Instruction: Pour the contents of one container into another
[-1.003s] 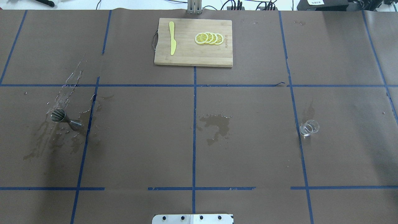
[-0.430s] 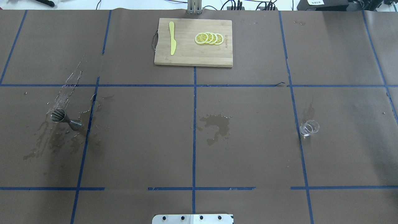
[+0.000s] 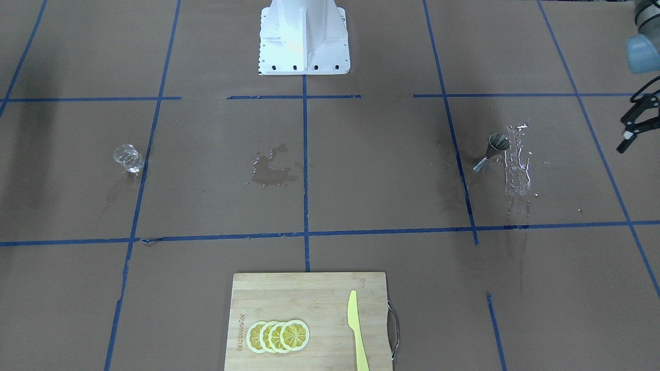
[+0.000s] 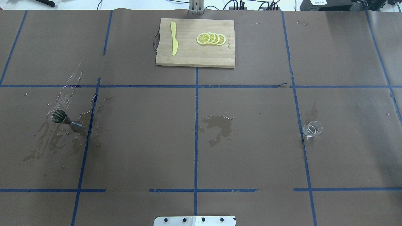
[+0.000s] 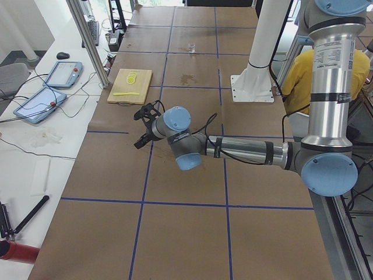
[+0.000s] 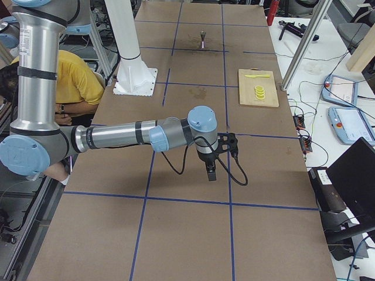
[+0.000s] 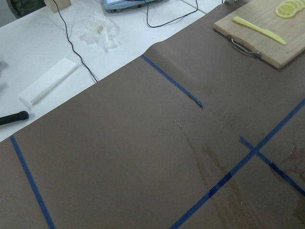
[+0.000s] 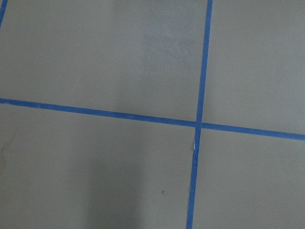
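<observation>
Left gripper [image 5: 140,129] spread wide, empty; right gripper [image 6: 211,174], the same; tumbler [image 4: 312,128] and jigger [image 4: 67,121] stand well apart, contents unclear.

Left tool [image 3: 624,136] half cut off at front view's edge

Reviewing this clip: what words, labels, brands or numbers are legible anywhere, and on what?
Engraved mark along one short edge of the cutting board: too small to read.
White label on the black box, top right of the overhead view: blurred, unreadable.
Tumbler and jigger: no markings visible.
Nothing can be quoted.
</observation>
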You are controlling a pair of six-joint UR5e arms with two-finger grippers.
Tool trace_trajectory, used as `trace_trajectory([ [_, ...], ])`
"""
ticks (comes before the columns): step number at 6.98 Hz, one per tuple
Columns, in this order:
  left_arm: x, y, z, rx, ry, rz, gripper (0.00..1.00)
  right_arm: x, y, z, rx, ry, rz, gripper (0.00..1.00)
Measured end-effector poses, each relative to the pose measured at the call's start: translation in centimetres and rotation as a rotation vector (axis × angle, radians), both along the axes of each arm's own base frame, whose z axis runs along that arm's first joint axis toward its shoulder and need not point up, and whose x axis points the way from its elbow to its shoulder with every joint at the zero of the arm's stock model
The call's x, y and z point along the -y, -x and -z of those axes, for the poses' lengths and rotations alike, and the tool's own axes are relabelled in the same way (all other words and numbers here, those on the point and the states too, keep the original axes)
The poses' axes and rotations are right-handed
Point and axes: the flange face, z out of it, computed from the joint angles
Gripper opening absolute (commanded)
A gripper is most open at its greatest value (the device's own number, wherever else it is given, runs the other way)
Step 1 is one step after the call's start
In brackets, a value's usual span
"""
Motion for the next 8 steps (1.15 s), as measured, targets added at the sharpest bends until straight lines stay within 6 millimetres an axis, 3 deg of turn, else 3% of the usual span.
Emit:
trace_trajectory([
  [2,-2.1,-9.0,2.2,-0.145,0.017,0.106,1.0,-0.1,-0.1,-0.1,-0.001,0.002,-0.001,1.0],
  [4,-5.6,-13.5,3.0,-0.236,-0.01,0.186,1.0,-0.1,-0.1,-0.2,-0.002,0.003,-0.002,1.0],
  [6,-8.9,-17.5,2.2,-0.267,-0.017,0.275,1.0,0.0,-0.1,-0.2,-0.003,0.003,-0.002,1.0],
  [8,-12.2,-20.2,0.9,-0.253,-0.032,0.348,1.0,-0.1,-0.1,-0.2,-0.003,0.003,-0.003,1.0],
])
